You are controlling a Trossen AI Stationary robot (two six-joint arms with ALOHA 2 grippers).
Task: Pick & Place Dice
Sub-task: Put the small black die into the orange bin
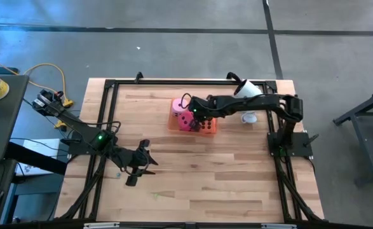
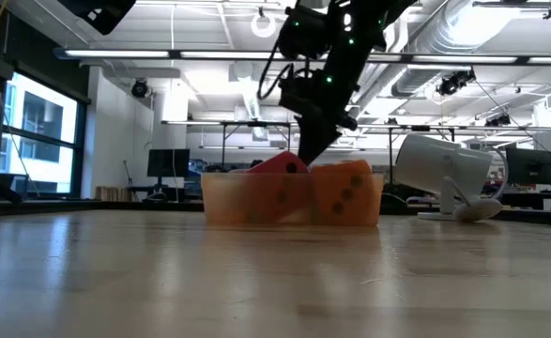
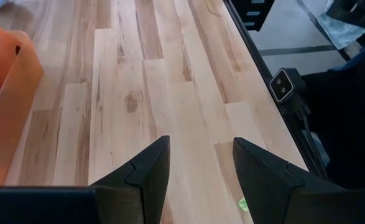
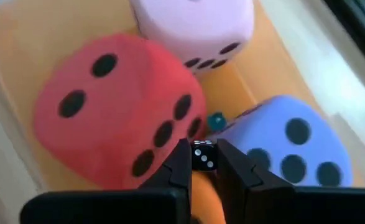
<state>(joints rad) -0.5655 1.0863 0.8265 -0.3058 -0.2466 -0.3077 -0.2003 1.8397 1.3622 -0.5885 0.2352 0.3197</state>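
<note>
right jaws (image 4: 203,163) clamped on a small black die (image 4: 203,155).
held over the orange tray (image 1: 211,129) with red (image 4: 117,109), pink (image 4: 194,25) and purple dice (image 4: 288,146); left jaws (image 3: 201,171) apart above bare surface (image 3: 163,81).

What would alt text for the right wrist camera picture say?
The right gripper pinches a tiny black die between its dark fingers, over big soft dice in an orange tray: a red die, a pink die and a lavender die.
</note>
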